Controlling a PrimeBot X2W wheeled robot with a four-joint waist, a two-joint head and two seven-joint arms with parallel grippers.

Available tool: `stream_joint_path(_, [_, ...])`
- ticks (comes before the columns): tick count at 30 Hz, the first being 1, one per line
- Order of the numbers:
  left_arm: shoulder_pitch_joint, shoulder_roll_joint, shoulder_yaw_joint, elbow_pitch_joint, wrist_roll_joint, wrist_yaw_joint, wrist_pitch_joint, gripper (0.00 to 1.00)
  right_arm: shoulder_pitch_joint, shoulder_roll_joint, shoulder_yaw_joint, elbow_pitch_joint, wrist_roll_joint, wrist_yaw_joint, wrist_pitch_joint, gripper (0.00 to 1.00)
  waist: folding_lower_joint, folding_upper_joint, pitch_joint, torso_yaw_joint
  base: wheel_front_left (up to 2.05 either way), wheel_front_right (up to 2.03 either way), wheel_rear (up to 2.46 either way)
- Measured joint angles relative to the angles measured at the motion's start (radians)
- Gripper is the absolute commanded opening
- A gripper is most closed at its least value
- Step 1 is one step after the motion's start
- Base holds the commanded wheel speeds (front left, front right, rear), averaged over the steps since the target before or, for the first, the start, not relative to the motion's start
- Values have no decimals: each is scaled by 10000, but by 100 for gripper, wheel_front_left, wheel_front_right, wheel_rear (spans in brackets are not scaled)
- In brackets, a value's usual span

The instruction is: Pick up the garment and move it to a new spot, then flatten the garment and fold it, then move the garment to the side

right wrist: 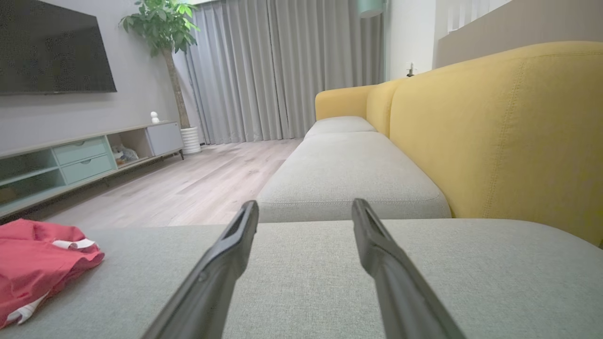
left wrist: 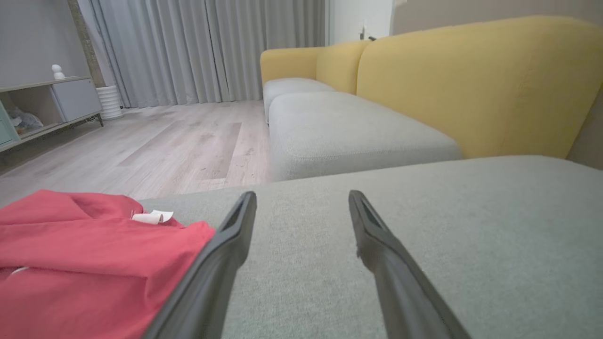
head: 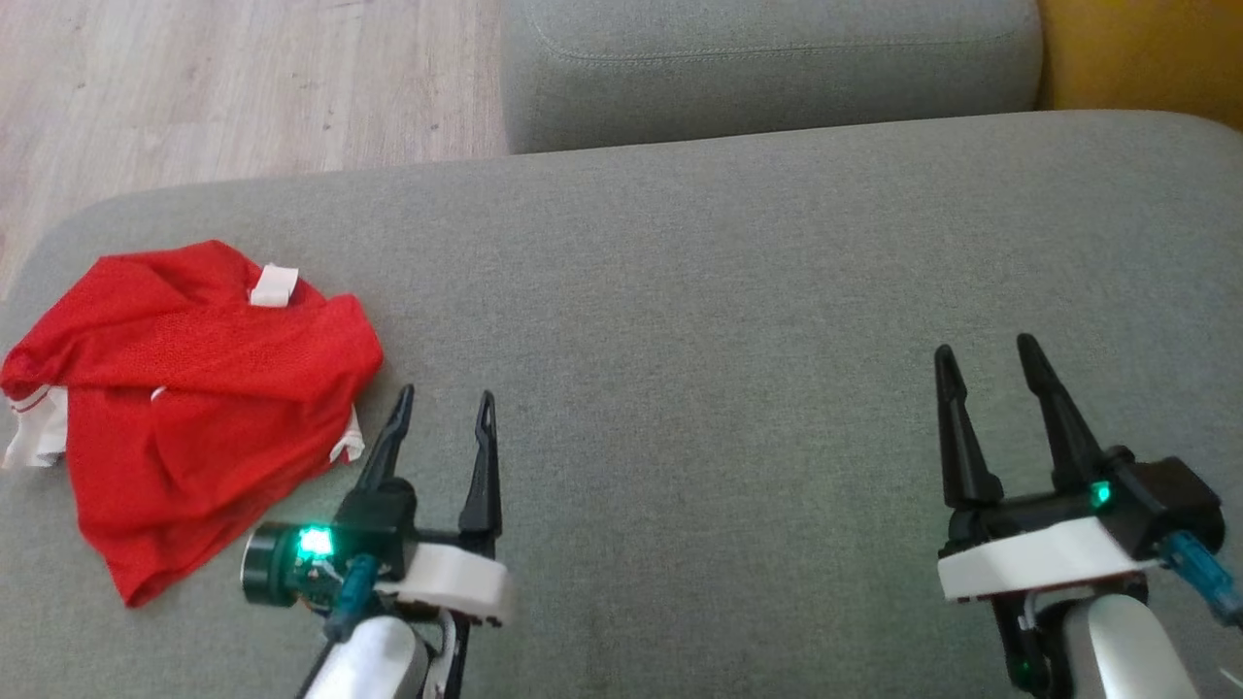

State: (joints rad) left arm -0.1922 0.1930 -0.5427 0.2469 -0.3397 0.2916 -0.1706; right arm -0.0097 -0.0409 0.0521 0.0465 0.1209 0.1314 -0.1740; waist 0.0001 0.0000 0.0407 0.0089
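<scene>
Both sets of fingers released, garment not yet lifted.

Red garment (head: 184, 388) lies crumpled on the grey sofa cushion (head: 680, 291), just left of our left fingers (head: 483, 466), white label (head: 274, 284) on top. Left fingers are spread wide and hold nothing. Right fingers (head: 957, 427) are the same, well right of the garment over bare cushion. Risks as we judge them: we pinch one bunched layer and it slips or trails on the lift, or the tips dig into the cushion fabric. No containers near the fingers. Far ahead-left of the right fingers, the TV cabinet (right wrist: 85, 155) has an open cubby with something small inside; we can't tell what.
</scene>
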Motion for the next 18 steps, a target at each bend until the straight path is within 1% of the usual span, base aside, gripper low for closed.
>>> stream_joint_path(2, [9,-88,169,-313,-284,0,-96,100,1,0,-54,-6,171,0,-69,100,0,0,14,2,0,0,0])
stream_joint_path(6, [125,-290,675,-825,-535,-119,-224,100,7,-6,-309,153,972,0,-207,100,0,0,25,20,0,0,0])
stream_joint_path(9, [443,-504,1143,-936,-564,-418,-332,100,29,-4,-341,395,1409,0,-286,100,0,0,30,46,0,0,0])
stream_joint_path(14, [961,-803,1699,-832,-209,-1022,-435,100,37,-6,-290,679,1045,0,-389,100,-1,0,15,48,0,0,0])
stream_joint_path(18, [998,-986,1948,-748,487,-1323,-539,100,38,-6,-234,738,671,0,-556,100,-1,0,-4,40,0,0,0])
